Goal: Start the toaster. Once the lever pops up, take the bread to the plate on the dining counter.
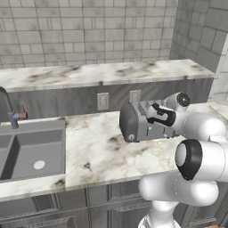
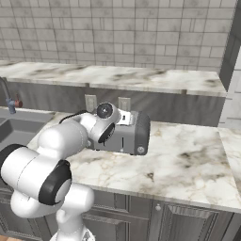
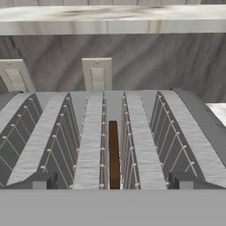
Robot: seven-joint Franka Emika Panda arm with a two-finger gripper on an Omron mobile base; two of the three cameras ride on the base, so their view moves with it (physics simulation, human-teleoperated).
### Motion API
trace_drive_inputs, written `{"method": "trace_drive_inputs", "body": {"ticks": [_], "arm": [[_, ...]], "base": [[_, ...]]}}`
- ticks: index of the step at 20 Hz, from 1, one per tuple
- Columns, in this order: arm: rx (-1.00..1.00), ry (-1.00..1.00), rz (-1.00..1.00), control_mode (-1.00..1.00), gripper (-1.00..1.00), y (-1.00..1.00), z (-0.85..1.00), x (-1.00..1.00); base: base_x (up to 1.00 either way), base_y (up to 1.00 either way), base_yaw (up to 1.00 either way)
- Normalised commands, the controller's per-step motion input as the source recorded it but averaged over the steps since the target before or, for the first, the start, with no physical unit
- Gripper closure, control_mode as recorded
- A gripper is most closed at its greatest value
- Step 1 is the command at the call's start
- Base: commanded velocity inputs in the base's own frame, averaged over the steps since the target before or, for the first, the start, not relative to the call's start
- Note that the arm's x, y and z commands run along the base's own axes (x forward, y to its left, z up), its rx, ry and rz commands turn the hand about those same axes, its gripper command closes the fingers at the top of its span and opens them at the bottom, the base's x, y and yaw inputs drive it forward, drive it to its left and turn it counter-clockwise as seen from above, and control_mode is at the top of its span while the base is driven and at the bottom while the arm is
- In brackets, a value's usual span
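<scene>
The toaster [image 1: 136, 122] stands on the marble worktop [image 1: 104, 153], near the grey back panel [image 1: 67, 100] with two wall outlets [image 1: 103, 101]. Behind it the dining counter [image 1: 107, 73] is raised, so the room over the slots is open. Bare worktop lies to both sides. The middle slot holds the bread [image 3: 113, 152]; the neighbouring slots are free.

The toaster [image 1: 138, 122] stands on the marble tabletop [image 1: 107, 153], with the white arm [image 1: 196, 133] reaching over it from four o'clock; a sink [image 1: 31, 151] lies at nine o'clock
</scene>
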Motion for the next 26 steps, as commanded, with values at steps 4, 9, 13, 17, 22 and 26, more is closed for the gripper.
{"method": "trace_drive_inputs", "body": {"ticks": [4,9,13,17,22,26], "arm": [[0.00,0.00,0.00,-1.00,-1.00,0.00,0.00,0.00],[0.00,0.00,0.00,-1.00,-1.00,0.00,0.00,0.00],[0.00,0.00,0.00,-1.00,-1.00,0.00,0.00,0.00],[0.00,0.00,0.00,-1.00,-1.00,0.00,0.00,0.00],[0.00,0.00,0.00,-1.00,-1.00,0.00,0.00,0.00],[0.00,0.00,0.00,-1.00,-1.00,0.00,0.00,0.00]], "base": [[0.00,0.00,0.00],[0.00,0.00,0.00],[0.00,0.00,0.00],[0.00,0.00,0.00],[0.00,0.00,0.00],[0.00,0.00,0.00]]}}
